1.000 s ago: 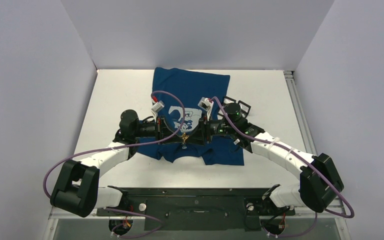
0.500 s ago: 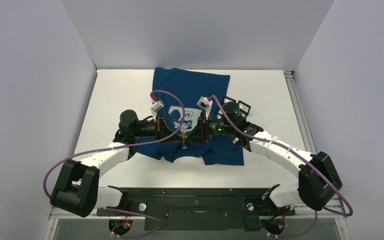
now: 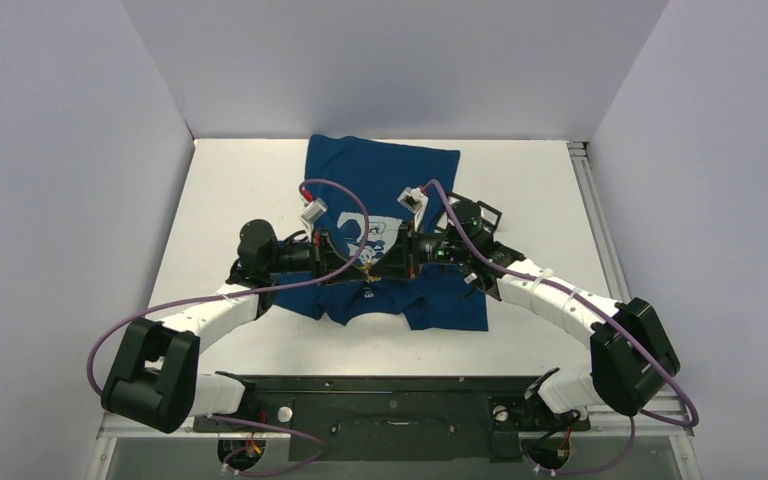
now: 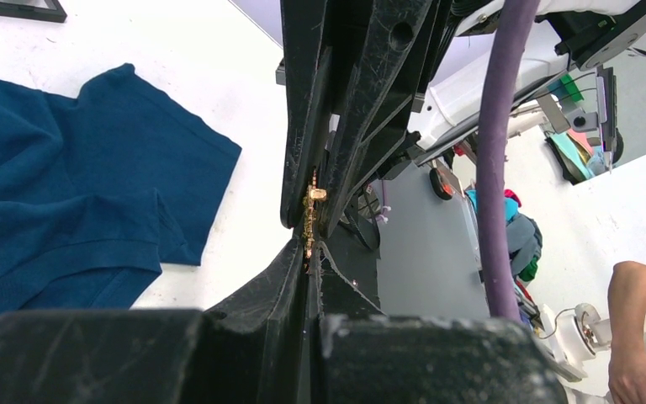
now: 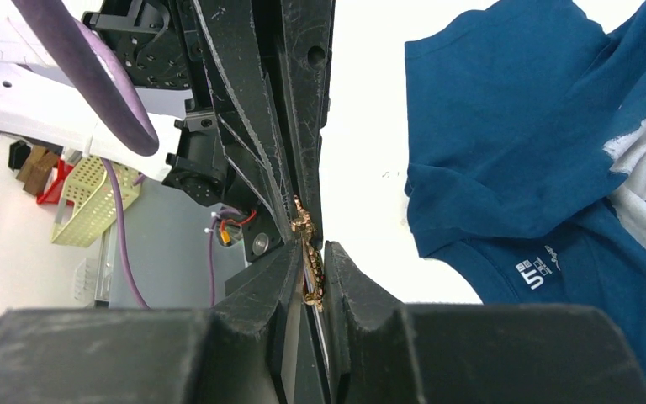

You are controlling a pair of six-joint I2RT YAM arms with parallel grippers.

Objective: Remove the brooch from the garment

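From above, the shirt (image 3: 380, 170) lay on the table (image 3: 230, 200) toward 12 o'clock. The left end effector (image 3: 360, 262) pointed to 3 o'clock and the right end effector (image 3: 385, 262) to 9, with their tips meeting above the print.

Left wrist: its jaws were clamped on the gold brooch (image 4: 311, 210), and the shirt lay apart at 9 o'clock.

Right wrist: its jaws pinched the brooch's other end, clear of the shirt at 3 o'clock.

Left arm (image 3: 210, 305), right arm (image 3: 560, 300): white link shells, black joint housings. Fingers (image 4: 362, 93) black, wedge-shaped, scratched, hole near root. Purple cable (image 3: 125, 330) looped along each arm. Pale camera block (image 3: 315, 213) per wrist. Black base plate (image 3: 390, 410).
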